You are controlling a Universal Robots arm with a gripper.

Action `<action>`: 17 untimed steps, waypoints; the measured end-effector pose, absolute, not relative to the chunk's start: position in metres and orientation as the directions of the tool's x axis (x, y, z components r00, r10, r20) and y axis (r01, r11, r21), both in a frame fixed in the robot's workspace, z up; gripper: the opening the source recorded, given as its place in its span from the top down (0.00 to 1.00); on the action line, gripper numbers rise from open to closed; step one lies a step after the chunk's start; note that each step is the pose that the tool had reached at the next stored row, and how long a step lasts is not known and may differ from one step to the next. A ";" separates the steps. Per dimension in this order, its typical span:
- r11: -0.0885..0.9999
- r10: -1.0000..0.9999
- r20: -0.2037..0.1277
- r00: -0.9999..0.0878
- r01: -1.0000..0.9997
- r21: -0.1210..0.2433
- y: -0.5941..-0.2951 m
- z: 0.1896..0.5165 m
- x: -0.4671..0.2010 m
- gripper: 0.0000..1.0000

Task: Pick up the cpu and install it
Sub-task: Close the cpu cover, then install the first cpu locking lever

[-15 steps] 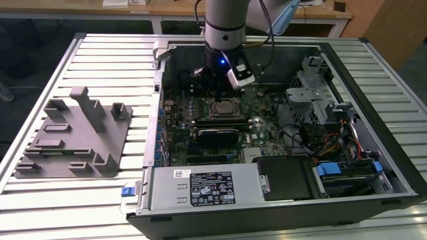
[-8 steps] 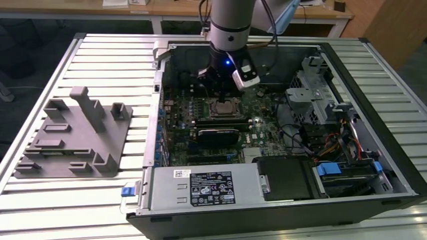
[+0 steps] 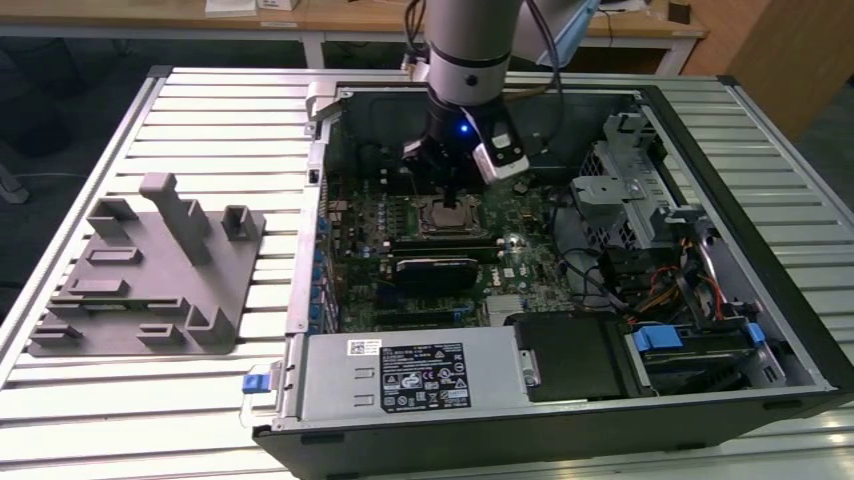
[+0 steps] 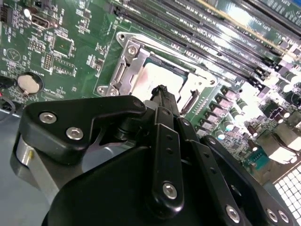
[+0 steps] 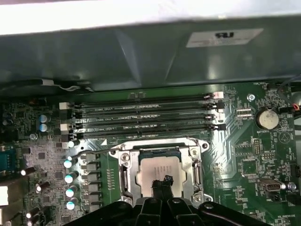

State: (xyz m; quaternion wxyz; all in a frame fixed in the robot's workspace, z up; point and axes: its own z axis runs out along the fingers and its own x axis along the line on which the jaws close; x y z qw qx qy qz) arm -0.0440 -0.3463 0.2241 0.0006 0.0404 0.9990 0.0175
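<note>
Arm comes down from the top edge of the exterior view, upper part cut off, into an open PC case [image 3: 790, 335] lying on a slatted metal table [image 3: 200, 120]. Gripper [image 3: 454, 203] sits over the CPU socket area near the middle of the motherboard [image 3: 534, 225]; in that view the wrist body sits above the socket, and the cpu [image 3: 451, 215] is just a pale patch under the tip. In both wrist views the cpu [image 5: 157, 168] [image 4: 157, 77] lies flat inside the metal socket frame [image 5: 128, 176] [image 4: 131, 59], silver top up. Its near edge is covered by the gripper [image 5: 162, 181] [image 4: 162, 90]. Claw looks pinched narrow: the black links converge to one dark tip w/ no gap visible and nothing between the fingers. Tip is right over the cpu's top; touching or just above it, can't tell. Whether the frame is clamped down on the chip is also unclear. Memory slots [image 5: 141, 117] run just beside the socket, btwn it and the case wall [image 5: 141, 52]. A coin battery [image 5: 266, 117] [image 4: 29, 84] sits apart on the green board. Black gripper housing blocks much of the second wrist view. Grey plastic fixture [image 3: 147, 270] w/ upright posts stands on the table at the exterior view's left, well apart from the case. Power supply [image 3: 400, 375] sits at the case's near edge.
</note>
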 end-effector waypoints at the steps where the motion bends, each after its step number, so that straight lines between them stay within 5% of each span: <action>1: 0.996 0.081 0.000 -0.997 0.081 0.035 -0.347 0.224 -0.044 0.89; 17: 0.996 0.081 0.000 -0.997 0.081 0.035 -0.352 0.224 -0.043 0.89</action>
